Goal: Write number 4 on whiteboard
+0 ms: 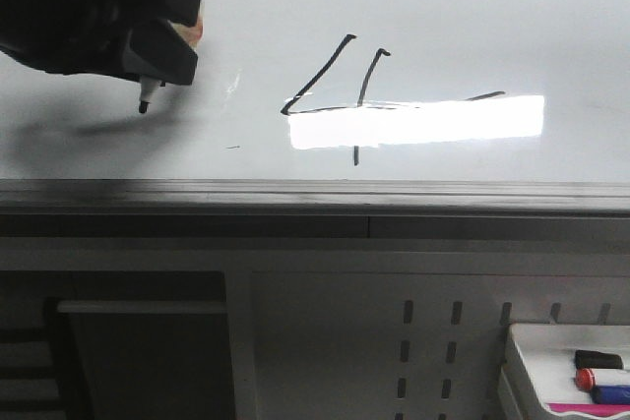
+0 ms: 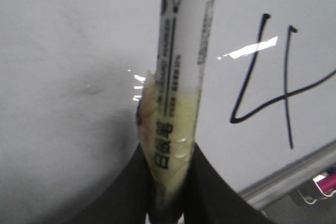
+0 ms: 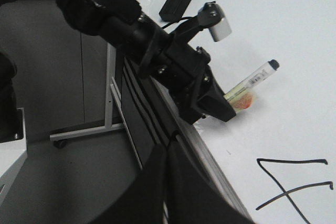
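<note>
The number 4 (image 1: pixel 359 95) appears complete at frame centre; left gripper (image 1: pixel 162 41), upper left, clamps marker (image 1: pixel 148 95) clear of whiteboard (image 1: pixel 472 7); next, judged: retract.

Handwritten number 4 (image 1: pixel 366 95) on whiteboard (image 1: pixel 472 17)

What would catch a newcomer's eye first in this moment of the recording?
The number 4, drawn in thin black lines in the middle of the whiteboard, with a bright rectangular light reflection lying across its horizontal stroke. Next comes the left gripper at the board's upper left, clamped on a marker whose dark tip points down at the surface, well left of the digit.
</note>
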